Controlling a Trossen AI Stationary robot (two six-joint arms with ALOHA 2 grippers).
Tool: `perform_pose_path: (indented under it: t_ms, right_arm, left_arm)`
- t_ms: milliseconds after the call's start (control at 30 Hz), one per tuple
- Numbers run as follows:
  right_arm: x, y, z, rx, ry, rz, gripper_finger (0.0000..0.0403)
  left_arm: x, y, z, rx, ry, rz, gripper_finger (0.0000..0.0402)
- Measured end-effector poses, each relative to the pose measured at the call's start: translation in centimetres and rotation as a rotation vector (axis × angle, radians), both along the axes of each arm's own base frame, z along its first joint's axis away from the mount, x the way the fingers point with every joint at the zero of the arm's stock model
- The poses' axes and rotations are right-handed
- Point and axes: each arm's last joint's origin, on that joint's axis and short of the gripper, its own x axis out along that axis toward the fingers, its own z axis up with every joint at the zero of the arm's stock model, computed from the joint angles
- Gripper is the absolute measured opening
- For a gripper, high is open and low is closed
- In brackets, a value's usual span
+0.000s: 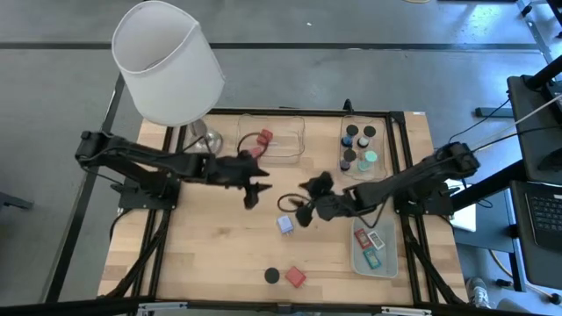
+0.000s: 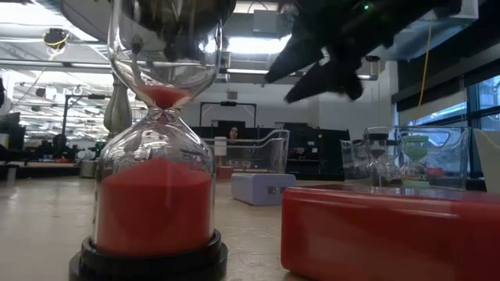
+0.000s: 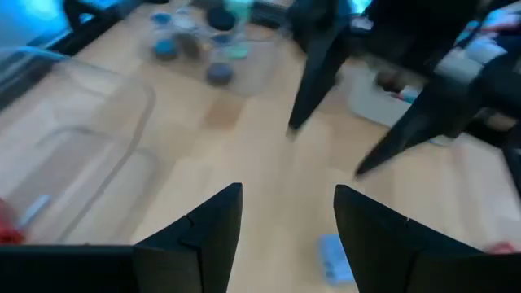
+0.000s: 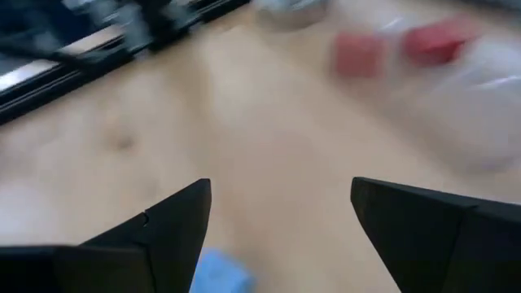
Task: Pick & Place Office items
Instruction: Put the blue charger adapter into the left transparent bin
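High view: We see both arms meet over mid-bench, the left gripper (image 1: pixel 255 186) and right gripper (image 1: pixel 303 200) each spread and carrying nothing. The lavender-blue cube (image 1: pixel 285 225) lies on the bench just beside the right gripper.

Progress: We judge the sorting partly done. Red pieces (image 1: pixel 265 138) sit in the clear tray (image 1: pixel 299 147), black cylinders (image 1: pixel 350 132) stand in a second clear tray (image 1: pixel 387 140), flat rectangles (image 1: pixel 370 240) fill the pale-green tray (image 1: pixel 356 262). The cube, a black cylinder (image 1: pixel 273 275) and a red block (image 1: pixel 295 277) near the front edge remain loose.

Low view: We look past a red sand timer (image 2: pixel 155 183) and a red block (image 2: pixel 391 230) close up; the cube (image 2: pixel 262 187) rests behind them, under a raised gripper (image 2: pixel 324 66).

Left wrist view: Fingers (image 3: pixel 207 228) stand apart over bare wood, the cube (image 3: pixel 332 257) between them and farther off.

Right wrist view: Fingers (image 4: pixel 175 224) are wide; the cube (image 4: pixel 218 273) is cut off at the frame edge.

Unclear: We cannot tell which arm will take the cube; the lamp (image 1: pixel 167 61) hides the bench's far corner.
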Motion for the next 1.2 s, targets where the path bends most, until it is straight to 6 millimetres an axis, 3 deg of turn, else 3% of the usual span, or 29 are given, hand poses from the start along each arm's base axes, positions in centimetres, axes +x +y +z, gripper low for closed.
perform_pose_path:
  t_ms: [133,200,467,533,800,1000,1200]
  right_arm:
    - [1.4,1.4,-2.4,0.075,0.016,0.119,0.0304]
    - [1.6,1.9,-3.5,0.031,0.067,0.174,0.0308]
    - [1.5,4.0,-5.5,-0.504,0.274,0.592,0.0306]
    - [1.6,4.2,-5.5,-0.555,0.272,0.682,0.0301]
    - [2.6,1.9,-5.7,-0.210,0.221,0.661,0.0313]
    - [3.2,0.1,-6.2,-0.140,0.229,0.654,0.0347]
    - [3.9,0.4,-6.6,-0.164,0.173,0.718,0.0379]
  left_arm:
    - [-0.4,-2.1,0.2,0.014,-0.008,-0.056,0.0191]
    - [-0.6,-2.9,0.3,0.028,-0.011,-0.067,0.0191]
    - [-1.3,-4.6,-0.2,0.068,0.044,-0.095,0.0191]
    - [-1.5,-4.9,-0.3,0.054,0.059,-0.094,0.0191]
    - [-2.1,-5.7,-0.6,0.084,0.087,-0.045,0.0191]
    - [-2.1,-5.6,-0.6,0.106,0.081,-0.016,0.0191]
    - [-2.1,-5.6,-0.6,0.108,0.086,-0.012,0.0190]
